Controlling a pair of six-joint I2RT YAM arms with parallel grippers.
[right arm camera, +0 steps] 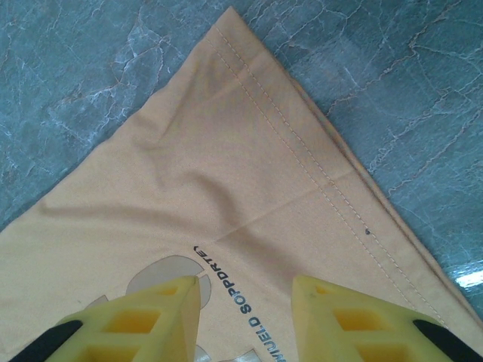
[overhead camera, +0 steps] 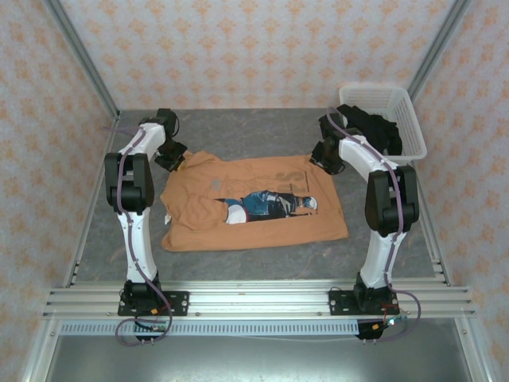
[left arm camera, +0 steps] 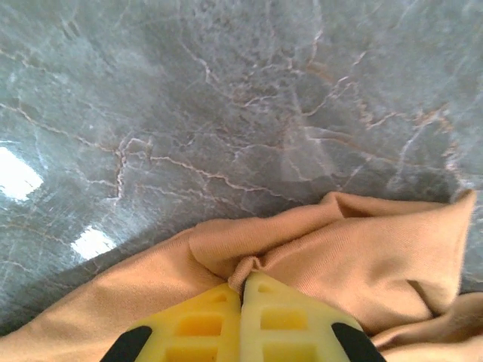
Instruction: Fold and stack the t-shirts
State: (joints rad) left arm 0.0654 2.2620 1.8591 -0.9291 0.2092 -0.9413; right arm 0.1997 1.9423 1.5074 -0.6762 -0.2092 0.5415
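Left fingers [left arm camera: 200,324] together, pinching fold of orange t-shirt [overhead camera: 254,211], far-left corner. Right fingers [right arm camera: 151,320] apart over far-right hem corner. Shirt spread mid-desk [overhead camera: 238,135]; black t-shirt [overhead camera: 374,127] in white basket [overhead camera: 412,119], far right. Cloth likely light, limp; take it by corners and hems.

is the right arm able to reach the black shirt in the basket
Probably yes: the black t-shirt lies uncovered in the white basket just beside the right pincer, which is open and empty.

The t-shirt [overhead camera: 262,229] is orange with a blue, white and dark print [overhead camera: 266,205]; the table [overhead camera: 254,131] is grey with pale marble veins.
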